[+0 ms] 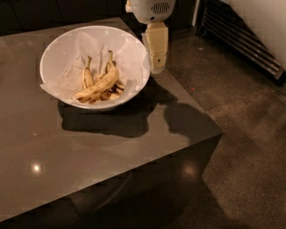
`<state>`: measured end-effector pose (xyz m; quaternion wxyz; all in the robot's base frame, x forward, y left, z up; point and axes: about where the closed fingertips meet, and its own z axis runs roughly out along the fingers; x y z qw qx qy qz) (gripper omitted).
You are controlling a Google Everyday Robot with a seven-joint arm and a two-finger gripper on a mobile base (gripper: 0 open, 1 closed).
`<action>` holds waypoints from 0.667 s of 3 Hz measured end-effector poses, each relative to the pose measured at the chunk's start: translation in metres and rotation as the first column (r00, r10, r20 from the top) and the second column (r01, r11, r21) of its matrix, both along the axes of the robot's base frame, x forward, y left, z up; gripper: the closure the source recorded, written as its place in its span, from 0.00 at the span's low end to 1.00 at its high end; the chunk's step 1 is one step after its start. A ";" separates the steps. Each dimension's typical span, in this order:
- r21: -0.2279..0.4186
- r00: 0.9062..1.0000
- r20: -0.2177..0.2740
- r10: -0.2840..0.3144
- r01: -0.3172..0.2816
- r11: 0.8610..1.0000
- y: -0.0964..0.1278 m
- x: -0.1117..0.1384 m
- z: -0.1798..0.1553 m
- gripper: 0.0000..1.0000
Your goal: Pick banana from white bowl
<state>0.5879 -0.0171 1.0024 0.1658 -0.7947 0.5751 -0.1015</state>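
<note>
Camera view: a dark, glossy table [89, 152] fills the left and ctr of the frame. In the upper left sits the white bowl [53, 49], lined w/ crumpled white paper [71, 76]. The banana [99, 86] lies at the bottom of the bowl, running diagonally, stem toward upper right, yellow w/ brown speckles. Smaller bananas [87, 77] lie beside and partly under it. The gripper [156, 67] (a cream-coloured block) hangs at top ctr, just right of the bowl's rim and outside it, pointing down, under a rounded white arm housing [149, 9]. Can't tell whether it is apart or together; it holds nothing. Speckled floor [241, 134] at right.
</note>
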 end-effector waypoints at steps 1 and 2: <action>0.016 1.000 0.009 0.022 -0.022 1.000 0.005 0.003 0.001 0.00; 0.007 0.997 -0.006 0.077 -0.077 0.997 0.020 0.006 -0.004 0.00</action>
